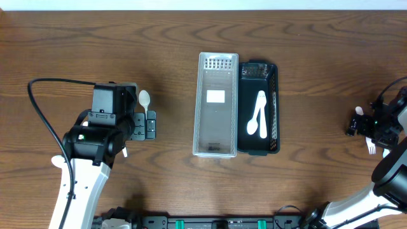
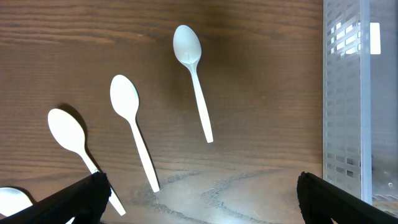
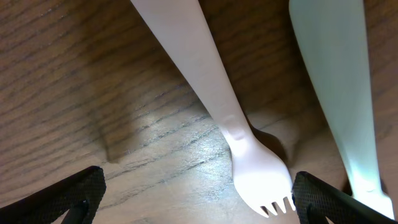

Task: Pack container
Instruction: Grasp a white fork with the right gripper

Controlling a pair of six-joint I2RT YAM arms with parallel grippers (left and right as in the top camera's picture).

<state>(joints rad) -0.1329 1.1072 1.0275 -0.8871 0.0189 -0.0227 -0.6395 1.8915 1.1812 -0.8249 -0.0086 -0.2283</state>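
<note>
Overhead, container: black container [image 1: 257,108] lay mid table [image 1: 95,38], long axis 12 to 6, clear tray [image 1: 216,105] touching at 9 o'clock.
Overhead, contents: two white spoons [image 1: 257,114] pointed bowls opposite ways, one toward 6, one toward 12.
Left wrist, loose spoons [image 2: 196,81]: bowls pointed toward 11.
Left claw [image 2: 199,199]: stood wide apart, empty.
Right wrist, fork [image 3: 230,118]: white, tines pointed toward 5.
Right claw [image 3: 199,199]: stood wide apart, empty.

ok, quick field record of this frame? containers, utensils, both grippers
clear container: table centre, no utensils inside
black basket: alongside the clear container, on the right arm's side
packed spoons: two, white, in the black basket
loose spoons: at least three, flat on the table under the left wrist
left gripper: open, holding nothing
fork: white, on the table, tines between the right fingers
right gripper: open, low over the fork, not gripping
</note>
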